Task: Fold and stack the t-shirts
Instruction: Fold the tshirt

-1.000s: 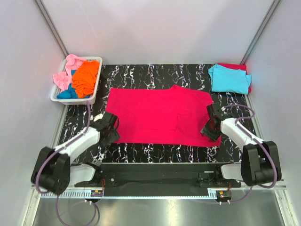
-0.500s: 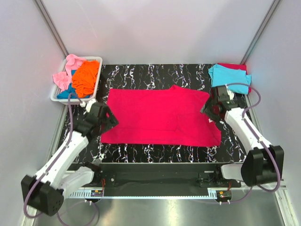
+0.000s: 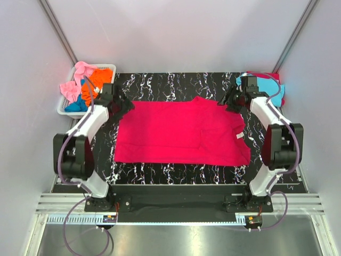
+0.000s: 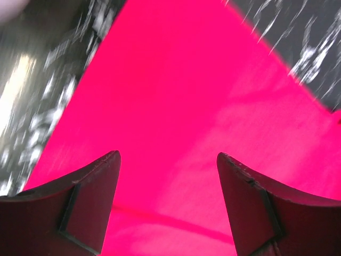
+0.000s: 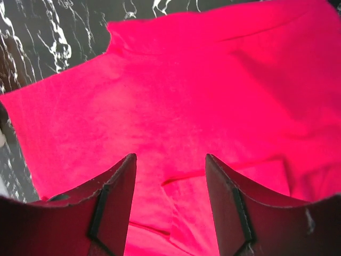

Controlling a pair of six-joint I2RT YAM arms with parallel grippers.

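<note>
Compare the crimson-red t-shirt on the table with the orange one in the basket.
The crimson-red t-shirt lies spread flat on the black marbled table; the orange t-shirt sits crumpled in the white basket. The crimson-red one lies alone; the orange one is heaped with pink cloth and blue cloth. The crimson-red one covers far more area than the orange one. Both are plain, single-coloured cloth.

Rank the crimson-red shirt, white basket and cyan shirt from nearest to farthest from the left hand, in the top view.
1. crimson-red shirt, its far-left corner right under the left hand
2. white basket, just to its left
3. cyan shirt, at the far-right corner
</note>
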